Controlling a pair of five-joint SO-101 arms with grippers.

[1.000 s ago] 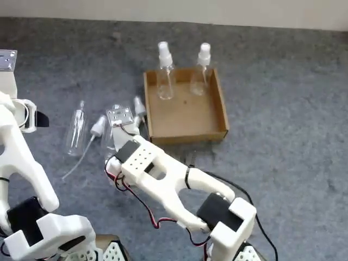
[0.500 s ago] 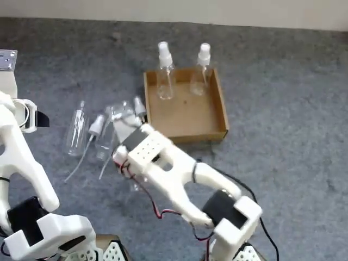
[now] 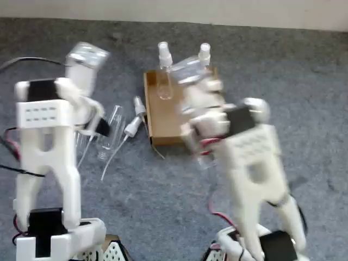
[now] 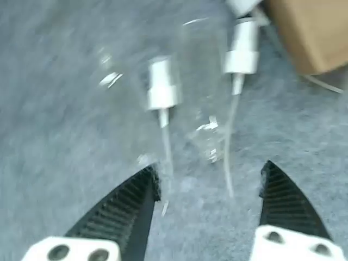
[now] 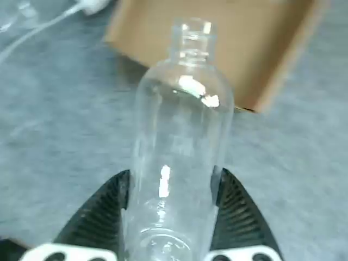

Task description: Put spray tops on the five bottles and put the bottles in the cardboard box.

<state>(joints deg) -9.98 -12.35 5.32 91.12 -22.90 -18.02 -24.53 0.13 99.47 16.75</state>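
Two topped bottles (image 3: 164, 76) are standing in the box (image 3: 163, 130) toward the bench's far edge. The right fingers (image 5: 109, 206) are pinching a topless bottle (image 5: 185, 125) near the box. The left fingers (image 4: 130, 206) are hanging spread over loose tops (image 4: 162, 89). Three bottles seemingly remaining.

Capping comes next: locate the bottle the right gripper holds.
Right wrist view: the uncapped bottle sits clamped in the right gripper, its open neck pointing toward the cardboard box just ahead.

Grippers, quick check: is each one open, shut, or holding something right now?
Left gripper: open, holding nothing.
Right gripper: shut on an uncapped clear bottle.
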